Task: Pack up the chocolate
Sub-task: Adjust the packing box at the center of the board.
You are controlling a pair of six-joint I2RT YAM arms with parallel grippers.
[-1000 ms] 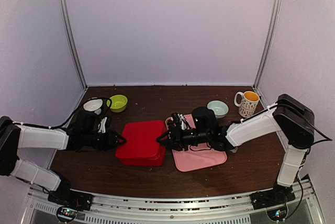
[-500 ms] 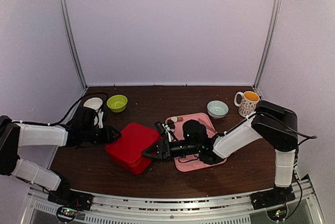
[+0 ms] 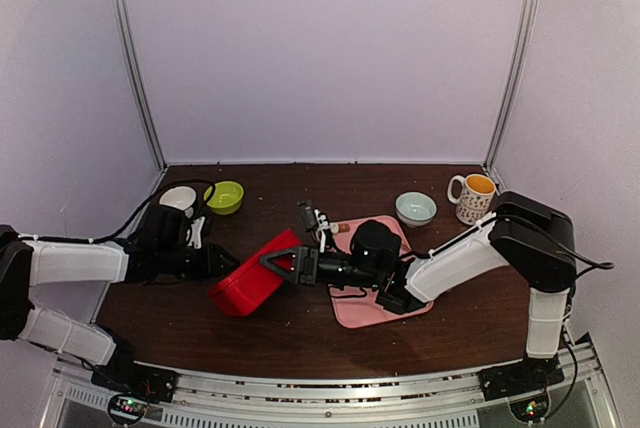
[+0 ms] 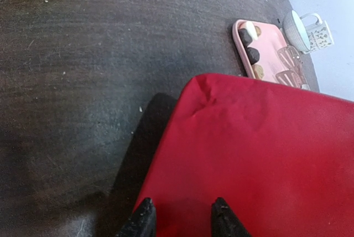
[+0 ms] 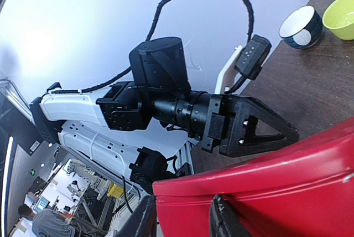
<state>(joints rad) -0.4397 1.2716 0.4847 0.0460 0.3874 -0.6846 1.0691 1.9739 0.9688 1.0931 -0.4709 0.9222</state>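
A red box stands tilted, its right edge raised and its left end on the table. My right gripper is shut on its raised edge; in the right wrist view the fingers straddle the red rim. My left gripper is at the box's left side, its fingers apart and lying against the red surface. A few pieces of chocolate, dark, light brown and cream, lie at the back left of the pink tray. In the top view the tray is partly hidden by my right arm.
A white bowl and a green bowl stand at the back left. A pale blue bowl and a patterned mug stand at the back right. Pale tongs lie on the tray.
My right gripper has reached further left and lifted the box's right edge, so the box went from flat to steeply tilted and slid left. My left gripper stayed at its left side.
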